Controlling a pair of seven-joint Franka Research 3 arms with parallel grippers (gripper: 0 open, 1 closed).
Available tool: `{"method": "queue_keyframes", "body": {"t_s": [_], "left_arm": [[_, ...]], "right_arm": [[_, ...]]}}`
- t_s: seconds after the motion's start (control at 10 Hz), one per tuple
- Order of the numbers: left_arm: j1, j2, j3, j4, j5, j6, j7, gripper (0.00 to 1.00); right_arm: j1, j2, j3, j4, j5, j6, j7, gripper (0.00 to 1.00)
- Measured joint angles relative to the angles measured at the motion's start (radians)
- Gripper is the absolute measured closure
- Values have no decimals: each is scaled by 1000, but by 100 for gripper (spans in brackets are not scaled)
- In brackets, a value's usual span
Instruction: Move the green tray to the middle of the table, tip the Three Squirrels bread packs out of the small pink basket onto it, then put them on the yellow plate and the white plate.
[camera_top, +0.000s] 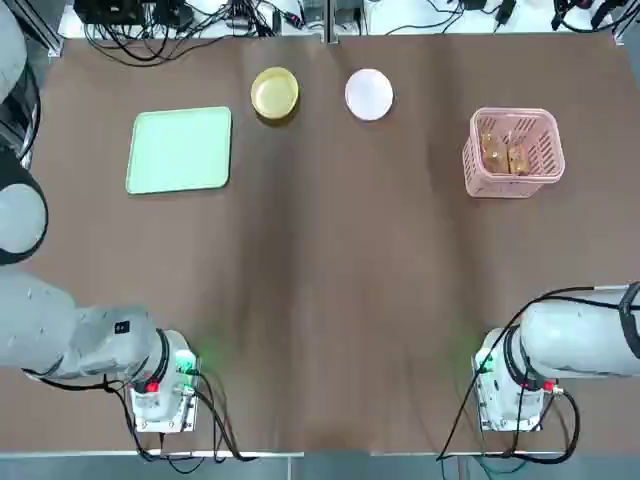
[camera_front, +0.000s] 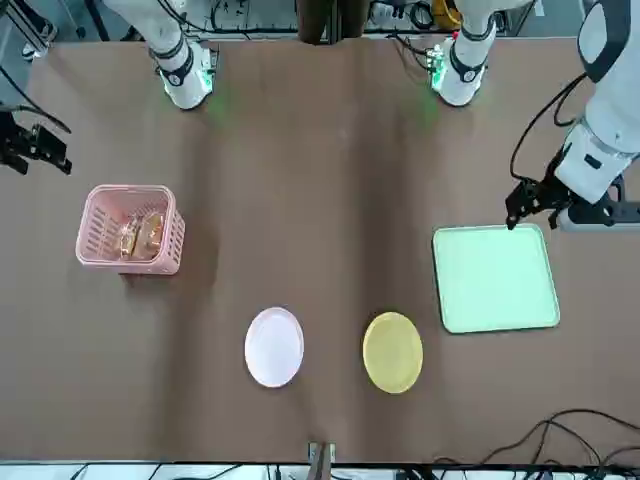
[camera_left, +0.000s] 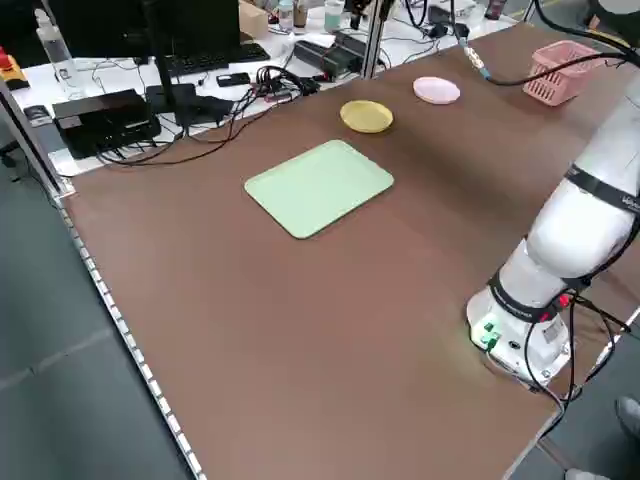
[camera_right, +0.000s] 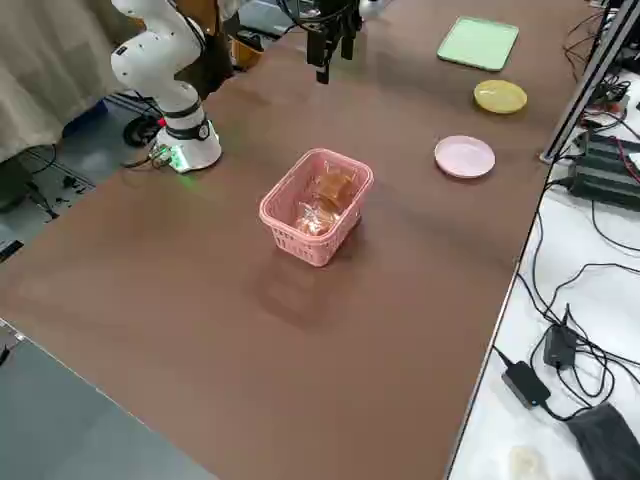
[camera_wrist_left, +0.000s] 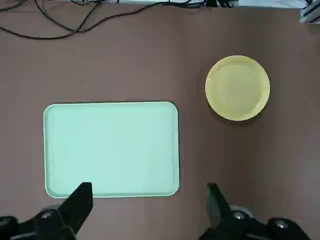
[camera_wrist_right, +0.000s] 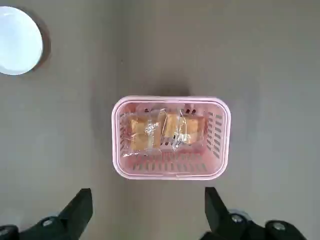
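Over the table (camera_top: 330, 260), we are hovering our left gripper (camera_wrist_left: 151, 186), fingers open, near the green tray (camera_top: 180, 150) at left, probably for gripping its rim. Our right gripper (camera_wrist_right: 150, 190) is hovering open near the pink basket (camera_wrist_right: 171, 177), which is keeping bread packs (camera_wrist_right: 145, 134) together for tipping. Yellow (camera_top: 274, 93) and white plates (camera_top: 369, 94) are lying between, seemingly awaiting bread.

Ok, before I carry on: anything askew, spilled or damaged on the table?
Nothing stands out. The green tray lies flat, the yellow plate and white plate sit level beyond it, and the pink basket is upright with the bread packs inside, none spilled.
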Motion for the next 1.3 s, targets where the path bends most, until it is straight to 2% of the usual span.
{"method": "queue_keyframes", "body": {"t_s": [0.4,0.6,0.8,1.1,1.3], "left_arm": [[40,1,3,20,0,-9,0,0],[126,37,5,17,0,-93,0,0],[272,142,11,13,12,-98,41,0],[392,350,16,-7,119,52,97,0],[434,446,16,-31,165,183,110,0]], "right_arm": [[0,0,0,1,0,0,0,1],[0,0,0,1,0,0,0,1],[0,0,0,2,0,0,0,1],[0,0,0,4,0,-1,0,1],[0,0,0,4,0,-1,0,1]]}}
